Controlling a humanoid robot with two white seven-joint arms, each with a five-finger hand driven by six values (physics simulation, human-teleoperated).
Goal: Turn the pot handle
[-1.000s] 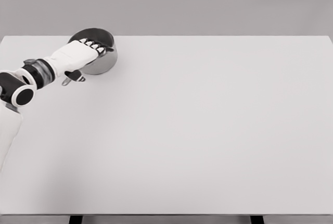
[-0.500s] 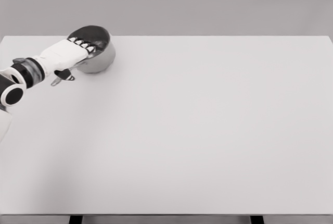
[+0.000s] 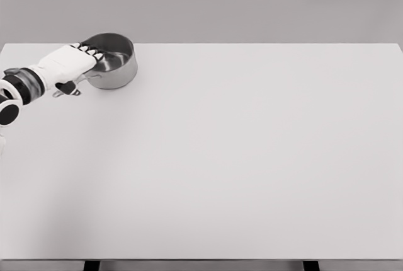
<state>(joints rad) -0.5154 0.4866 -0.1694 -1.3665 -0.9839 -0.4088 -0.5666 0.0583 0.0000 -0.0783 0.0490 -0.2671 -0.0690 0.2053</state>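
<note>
The pot (image 3: 113, 61) stands upright near the far left corner of the table (image 3: 252, 157). Its handle (image 3: 69, 89) sticks out toward the left edge and slightly toward me, so its long axis runs from the pot body down-left. My left robot hand (image 3: 74, 63) lies right over that handle, fingers (image 3: 92, 51) curled against the pot's rim; I judge it is holding the pot there, though the handle is mostly hidden. My right arm is out of view.

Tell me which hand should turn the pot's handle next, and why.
Left. The left hand is already at the round steel pot in the white table's far left corner, over its handle. The right arm is out of view.
</note>
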